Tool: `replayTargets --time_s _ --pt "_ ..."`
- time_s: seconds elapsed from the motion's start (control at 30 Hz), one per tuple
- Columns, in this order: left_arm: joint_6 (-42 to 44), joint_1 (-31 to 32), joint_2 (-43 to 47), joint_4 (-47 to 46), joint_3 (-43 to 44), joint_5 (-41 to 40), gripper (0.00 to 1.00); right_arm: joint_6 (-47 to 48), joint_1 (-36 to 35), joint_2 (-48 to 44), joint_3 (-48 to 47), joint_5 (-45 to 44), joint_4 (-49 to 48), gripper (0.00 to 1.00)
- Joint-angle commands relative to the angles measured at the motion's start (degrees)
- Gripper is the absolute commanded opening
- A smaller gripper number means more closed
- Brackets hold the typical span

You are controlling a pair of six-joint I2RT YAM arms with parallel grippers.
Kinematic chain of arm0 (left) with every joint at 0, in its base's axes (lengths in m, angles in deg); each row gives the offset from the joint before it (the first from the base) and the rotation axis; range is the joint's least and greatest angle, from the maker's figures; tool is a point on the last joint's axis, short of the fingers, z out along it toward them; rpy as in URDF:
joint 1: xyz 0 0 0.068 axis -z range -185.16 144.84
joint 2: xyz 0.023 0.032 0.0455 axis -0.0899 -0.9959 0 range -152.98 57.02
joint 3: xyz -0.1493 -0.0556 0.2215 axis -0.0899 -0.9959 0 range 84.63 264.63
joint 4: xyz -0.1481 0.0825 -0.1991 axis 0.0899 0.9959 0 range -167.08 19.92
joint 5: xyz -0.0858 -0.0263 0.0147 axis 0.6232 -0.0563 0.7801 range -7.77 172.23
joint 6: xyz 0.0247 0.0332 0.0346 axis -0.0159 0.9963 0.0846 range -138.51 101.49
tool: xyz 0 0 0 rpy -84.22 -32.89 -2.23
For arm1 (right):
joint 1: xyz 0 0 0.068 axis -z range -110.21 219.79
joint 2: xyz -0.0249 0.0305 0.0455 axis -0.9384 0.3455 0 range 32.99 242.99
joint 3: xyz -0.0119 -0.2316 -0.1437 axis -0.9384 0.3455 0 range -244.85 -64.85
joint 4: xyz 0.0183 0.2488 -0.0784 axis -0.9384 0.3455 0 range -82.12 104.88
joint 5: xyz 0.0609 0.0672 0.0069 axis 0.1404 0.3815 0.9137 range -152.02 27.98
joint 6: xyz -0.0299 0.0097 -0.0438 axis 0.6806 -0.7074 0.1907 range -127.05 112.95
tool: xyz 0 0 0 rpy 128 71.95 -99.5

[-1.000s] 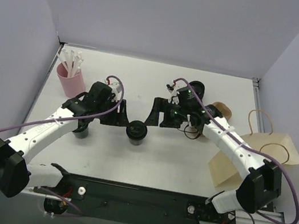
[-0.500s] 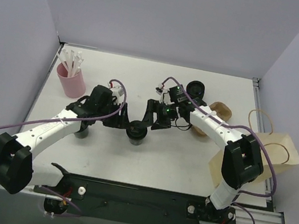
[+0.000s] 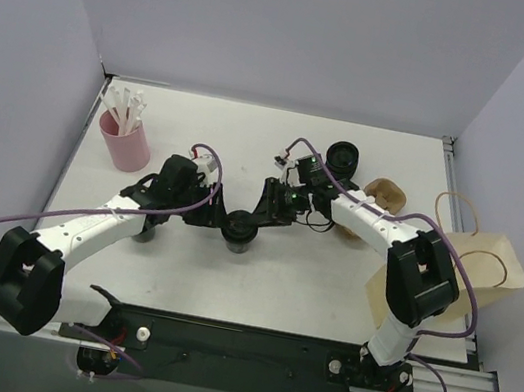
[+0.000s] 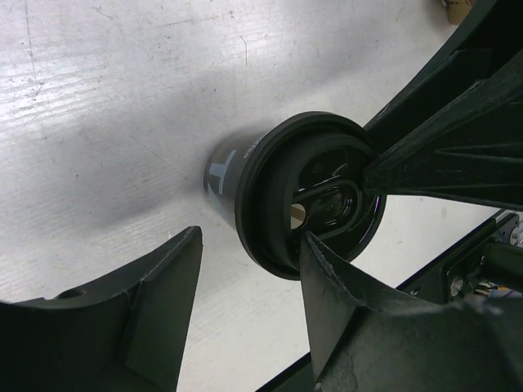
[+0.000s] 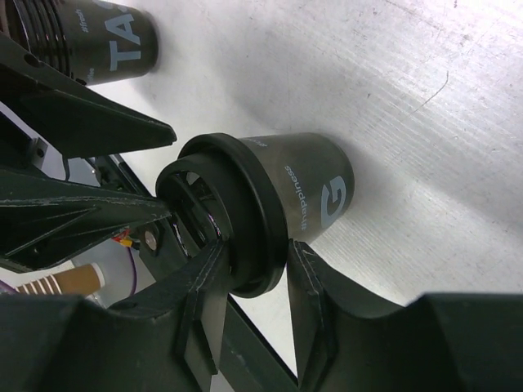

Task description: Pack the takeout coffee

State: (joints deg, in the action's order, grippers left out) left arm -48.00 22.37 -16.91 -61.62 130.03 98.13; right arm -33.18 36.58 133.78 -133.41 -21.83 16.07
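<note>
The fingers (image 5: 200, 306) of the right gripper (image 5: 257, 249) are nearly together and pinch the rim of the black lid on the takeout coffee (image 5: 310, 192), one finger on the lid's top side and the other against the cup's wall. The left gripper (image 4: 251, 238) has its fingers (image 4: 155, 314) open to either side of the same lid's rim; one is at the lid's edge and the other is apart from it. The cup stands upright on the white table (image 3: 327, 289), between the two grippers.
</note>
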Motion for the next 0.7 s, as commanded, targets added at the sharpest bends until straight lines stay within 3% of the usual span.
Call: replayTargets --time_s 0.0,0.67 --pt "0.14 -0.37 -0.95 -2.89 -0.32 -0.52 0.59 -0.5 -0.1 -0.95 3.86 -1.95 -2.12 0.29" --pt "-2.67 -0.37 -7.01 -9.84 -4.71 2.12 0.44 -4.36 0.6 -4.38 6.77 -1.42 -6.69 0.28"
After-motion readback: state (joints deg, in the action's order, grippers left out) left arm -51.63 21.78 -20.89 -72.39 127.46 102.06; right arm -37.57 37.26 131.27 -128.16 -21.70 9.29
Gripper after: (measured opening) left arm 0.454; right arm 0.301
